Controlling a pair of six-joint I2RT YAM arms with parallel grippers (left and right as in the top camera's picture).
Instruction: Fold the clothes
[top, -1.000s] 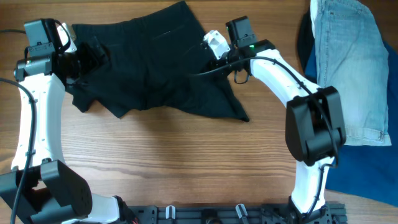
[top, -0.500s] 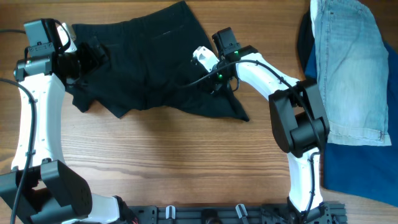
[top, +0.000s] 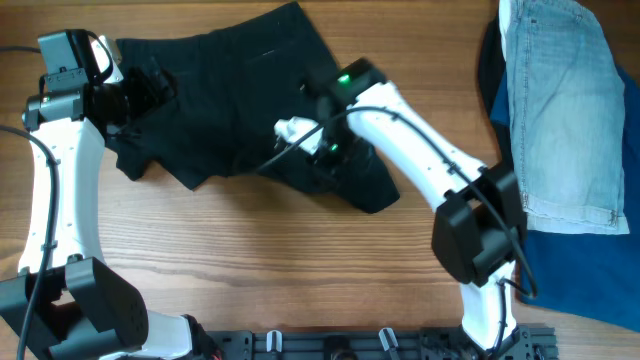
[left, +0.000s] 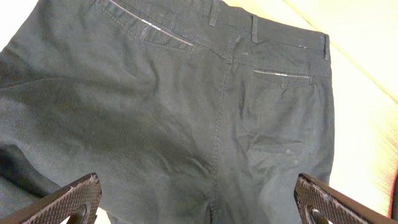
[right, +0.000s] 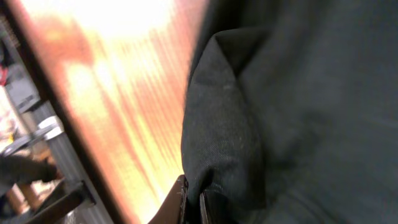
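The clothes, a pair of black shorts (top: 230, 90), lie spread on the wooden table (top: 250, 260) at the back left, back pockets up. My left gripper (top: 150, 90) hovers over their left side. In the left wrist view it is open (left: 199, 193), its fingers (left: 74, 196) wide apart above the seat seam of the shorts (left: 186, 93). My right gripper (top: 318, 152) is at the right leg of the shorts. The right wrist view shows it shut (right: 191, 202) on a fold of the black fabric (right: 280, 112), whose edge is lifted and bunched.
Light-blue denim shorts (top: 565, 110) lie at the far right on a bright-blue cloth (top: 575, 275). A black rail (top: 350, 345) runs along the table's front edge. My right arm's elbow (top: 490, 215) stands between the two piles.
My right gripper has swung left and towards the front over the shorts and shut on the right leg, drawing its edge out towards the front. The left arm has not moved.
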